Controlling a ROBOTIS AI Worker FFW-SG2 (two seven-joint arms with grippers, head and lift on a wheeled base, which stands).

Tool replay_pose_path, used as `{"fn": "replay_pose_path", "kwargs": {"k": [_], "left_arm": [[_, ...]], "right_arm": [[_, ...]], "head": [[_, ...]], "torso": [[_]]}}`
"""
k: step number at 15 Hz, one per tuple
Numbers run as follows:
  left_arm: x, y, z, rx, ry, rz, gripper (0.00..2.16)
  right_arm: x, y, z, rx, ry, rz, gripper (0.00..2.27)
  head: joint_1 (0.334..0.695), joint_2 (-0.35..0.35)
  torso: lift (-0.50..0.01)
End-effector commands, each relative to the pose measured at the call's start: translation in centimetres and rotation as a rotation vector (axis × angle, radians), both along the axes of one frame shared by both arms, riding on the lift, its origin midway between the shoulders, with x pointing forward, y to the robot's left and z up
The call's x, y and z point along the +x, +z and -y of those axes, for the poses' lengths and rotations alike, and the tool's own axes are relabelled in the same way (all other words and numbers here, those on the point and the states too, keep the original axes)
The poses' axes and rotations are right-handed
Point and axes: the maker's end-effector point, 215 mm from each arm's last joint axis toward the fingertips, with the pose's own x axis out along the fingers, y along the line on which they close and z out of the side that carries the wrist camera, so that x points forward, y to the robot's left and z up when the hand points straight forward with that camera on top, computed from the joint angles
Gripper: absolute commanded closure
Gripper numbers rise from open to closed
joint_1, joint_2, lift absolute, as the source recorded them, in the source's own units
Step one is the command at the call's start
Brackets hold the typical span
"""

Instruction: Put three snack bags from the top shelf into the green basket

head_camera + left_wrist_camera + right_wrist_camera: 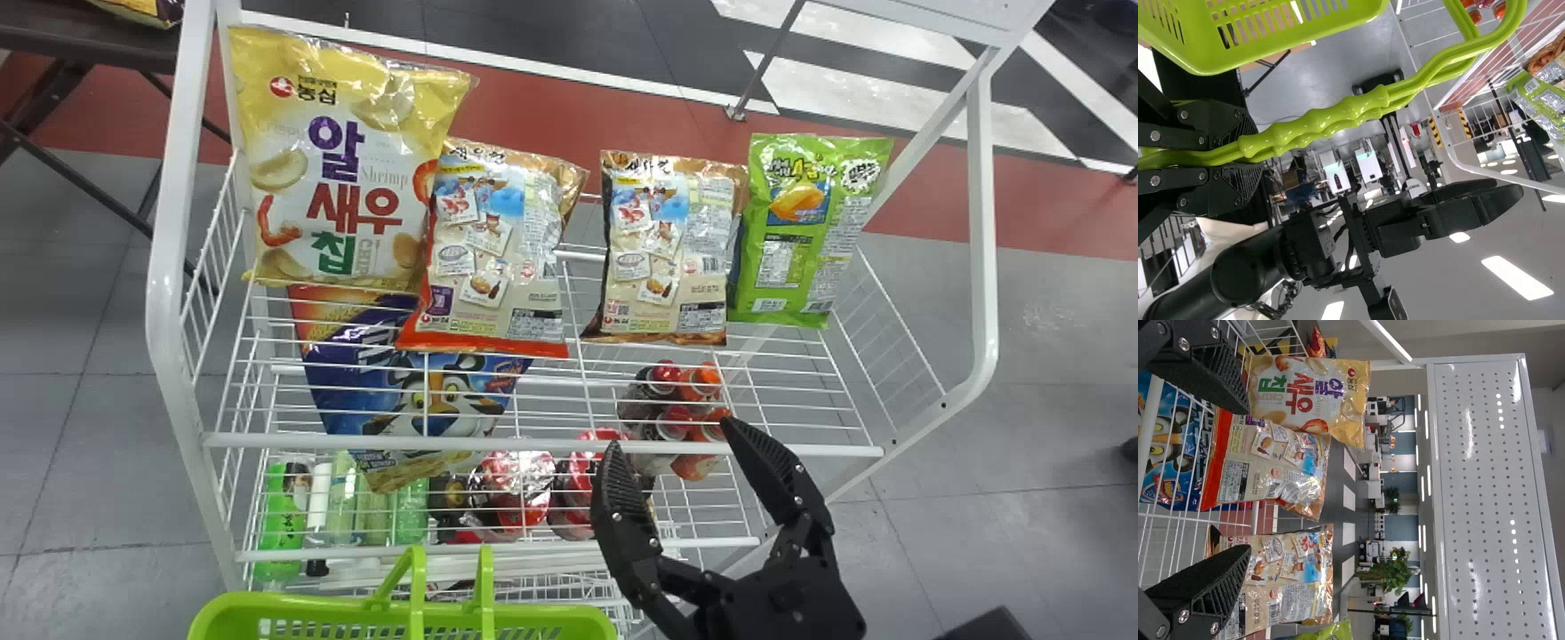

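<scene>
Black ridged right gripper point(671, 436) spread, left gripper point(1248, 157) pinching knobbly green basket handles point(1351, 108)

Right gripper point(671, 434) spread wide (left gripper point(1255, 152) clamped tight)

Four snack bags point(662, 258) on top shelf point(551, 444) — one blue bag point(336, 400) — one green basket point(551, 615).
</scene>
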Motion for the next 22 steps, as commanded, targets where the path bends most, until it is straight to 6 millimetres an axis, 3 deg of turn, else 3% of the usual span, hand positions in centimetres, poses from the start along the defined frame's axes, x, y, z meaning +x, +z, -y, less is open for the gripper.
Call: {"fn": "replay_pose_path", "kwargs": {"k": [1, 10, 12, 14, 17, 22], "left_arm": [[0.0, 0.0, 0.0, -0.001, 0.001, -0.001, 1.71], [0.2, 0.1, 0.2, -0.005, 0.005, 0.013, 1.72], [0.2, 0.2, 0.1, -0.010, 0.006, 0.019, 1.71], [0.2, 0.2, 0.1, -0.005, 0.005, 0.022, 1.71], [0.5, -0.3, 0.5, 0.011, 0.006, 0.039, 1.71], [0.3, -1.3, 0.9, 0.049, -0.021, 0.031, 1.71]], "right_arm": [[0.0, 0.1, 0.0, 0.000, -0.001, 0.006, 0.09], [0.2, 0.1, 0.1, 0.000, -0.003, 0.017, 0.09], [1.2, 0.7, 0.0, 0.000, -0.001, 0.038, 0.09], [3.5, -0.2, -0.3, -0.008, 0.000, 0.007, 0.09], [8.7, -3.0, -1.5, 0.010, 0.024, -0.081, 0.09], [14.9, -4.1, -2.9, 0.022, 0.039, -0.062, 0.09]], "head": [[0.695, -0.350], [0.695, -0.350], [0.695, -0.350], [0.695, -0.350], [0.695, -0.350], [0.695, -0.350]], "torso": [[-0.047], [-0.047], [-0.047], [-0.047], [-0.047], [-0.047]]}}
